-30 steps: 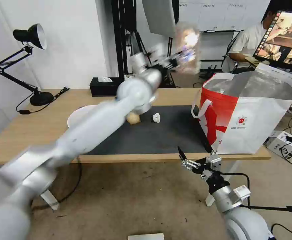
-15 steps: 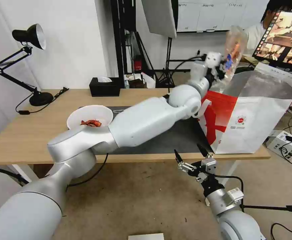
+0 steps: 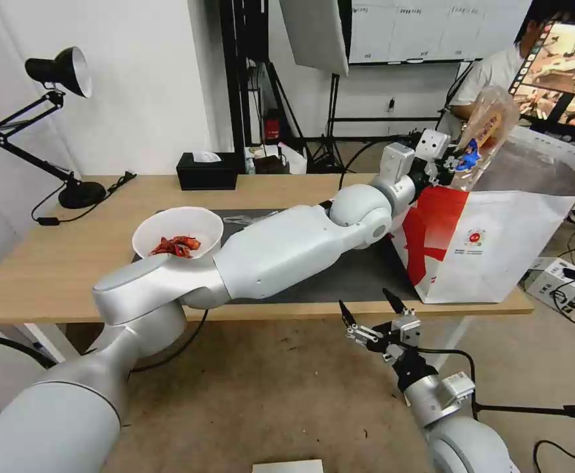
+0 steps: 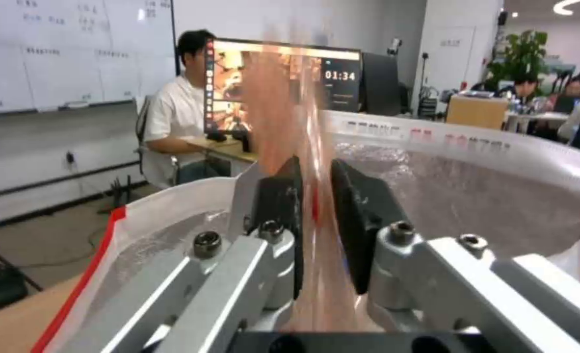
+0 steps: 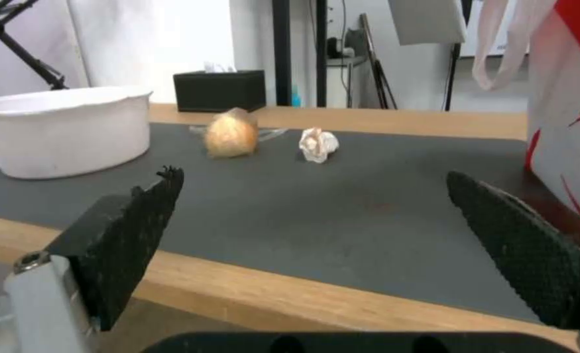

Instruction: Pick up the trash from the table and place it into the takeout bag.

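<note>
My left gripper (image 3: 455,163) is starting to release the clear plastic clamshell tray (image 3: 487,128), still on edge above the open mouth of the takeout bag (image 3: 497,230). In the left wrist view the black pads are parting around the tray (image 4: 283,113) over the bag's foil lining (image 4: 473,196). The white bowl of red scraps (image 3: 177,236) stands on the dark mat at the left. The right wrist view looks across the mat (image 5: 303,206) at the bowl (image 5: 61,130), the clear bag with a beige lump (image 5: 231,133) and the crumpled tissue (image 5: 318,144). My right gripper (image 3: 365,301) is held open in front of the table's front edge.
The light-wood table (image 3: 70,263) carries a black desk lamp (image 3: 57,72) at the far left and a black tissue box (image 3: 205,169) at the back. My left arm stretches across the mat. The takeout bag (image 5: 568,122) stands at the table's right end.
My left arm has swung right with the tray, from above the middle of the table to above the bag's mouth. The right gripper has drifted slightly lower and stays open.
</note>
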